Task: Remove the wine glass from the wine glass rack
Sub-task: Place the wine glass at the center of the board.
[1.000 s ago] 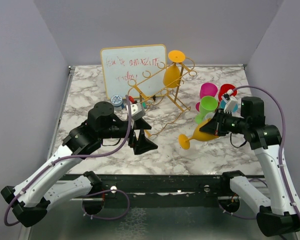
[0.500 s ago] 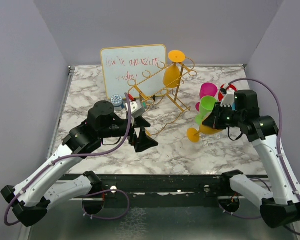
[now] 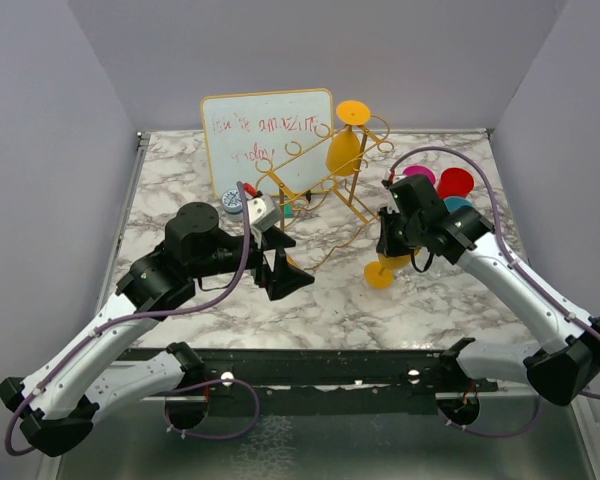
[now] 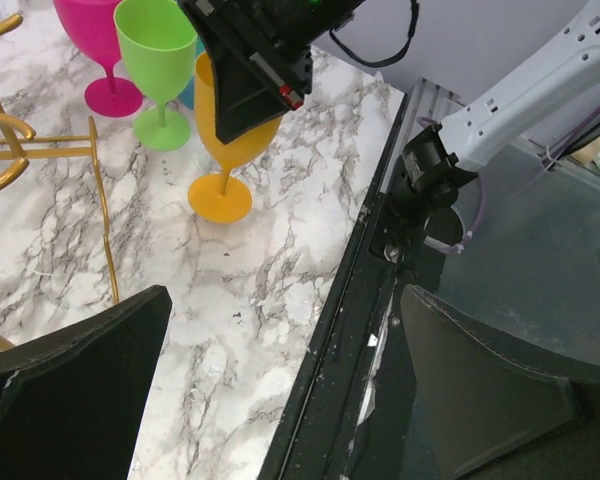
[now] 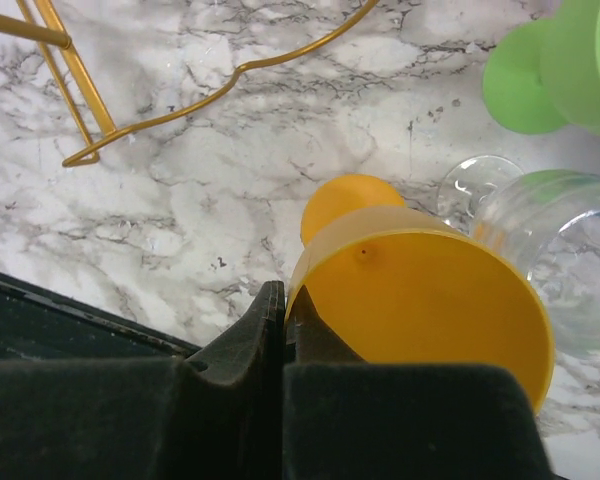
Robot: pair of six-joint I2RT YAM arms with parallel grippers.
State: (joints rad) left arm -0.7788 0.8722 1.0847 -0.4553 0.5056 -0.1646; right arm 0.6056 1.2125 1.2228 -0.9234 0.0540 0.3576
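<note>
The gold wire wine glass rack (image 3: 318,182) stands mid-table; its foot rail (image 5: 80,90) and a thin leg (image 4: 102,215) show in the wrist views. One orange wine glass (image 3: 342,150) hangs upside down on it. Another orange wine glass (image 3: 380,273) stands upright off the rack to its right, its foot on or just above the marble. My right gripper (image 3: 393,243) is shut on this glass (image 5: 430,300), pinching the rim (image 5: 283,300). The left wrist view shows it too (image 4: 225,150). My left gripper (image 3: 280,265) is open and holds nothing (image 4: 280,390), left of the rack's front.
A whiteboard (image 3: 268,140) leans behind the rack with a small roll (image 3: 233,202) at its foot. Green (image 4: 160,50), pink (image 4: 90,30), red (image 3: 456,183) and clear (image 5: 550,250) glasses cluster right of the held glass. The table's black front edge (image 4: 350,270) lies beneath my left gripper.
My right arm has swung the orange glass from lying tilted to upright and carried it left, closer to the rack. The left arm has barely moved.
</note>
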